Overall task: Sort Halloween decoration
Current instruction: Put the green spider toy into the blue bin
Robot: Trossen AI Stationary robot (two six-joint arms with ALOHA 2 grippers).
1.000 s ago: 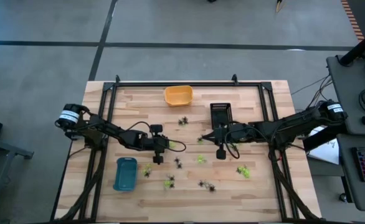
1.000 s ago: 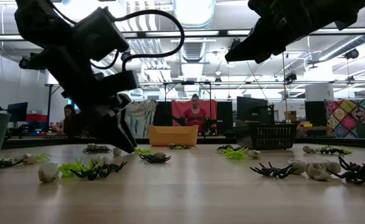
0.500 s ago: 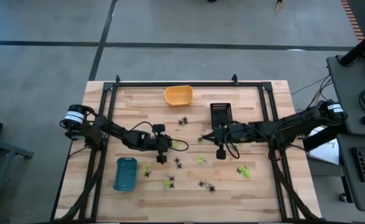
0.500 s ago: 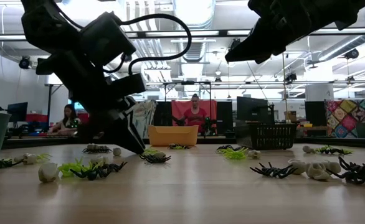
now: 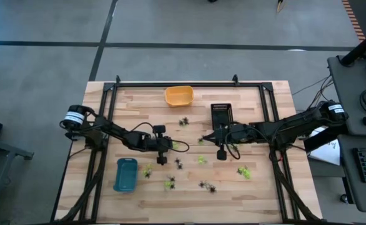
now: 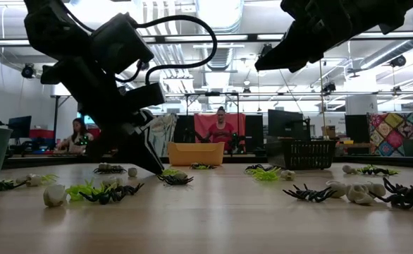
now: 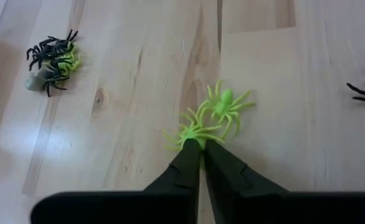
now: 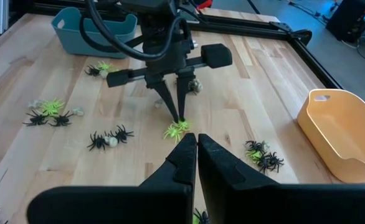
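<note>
The Halloween decoration is many tiny spiders and trinkets scattered over the wooden table (image 5: pixel 258 187). My left gripper (image 5: pixel 172 145) reaches down to the tabletop near the middle. In the left wrist view its fingers (image 7: pixel 189 163) are shut on the legs of a lime-green spider (image 7: pixel 192 132), which still lies on the wood. A second lime-green spider (image 7: pixel 225 106) lies touching it. My right gripper (image 5: pixel 209 136) hangs shut and holding nothing above the table, just right of that spot. Its fingertips (image 8: pixel 184 148) point toward the left gripper (image 8: pixel 180 118).
An orange tray (image 5: pixel 178 95) and a black basket (image 5: pixel 220 112) stand at the far edge, a blue tray (image 5: pixel 125 174) at front left. Black spiders (image 5: pixel 184 122) and mixed clusters (image 5: pixel 207 185) lie around the middle. People sit in the room behind (image 6: pixel 220 127).
The left gripper moved slightly right along the table, then closed its fingers on the lime-green spider. The right arm has not moved.
</note>
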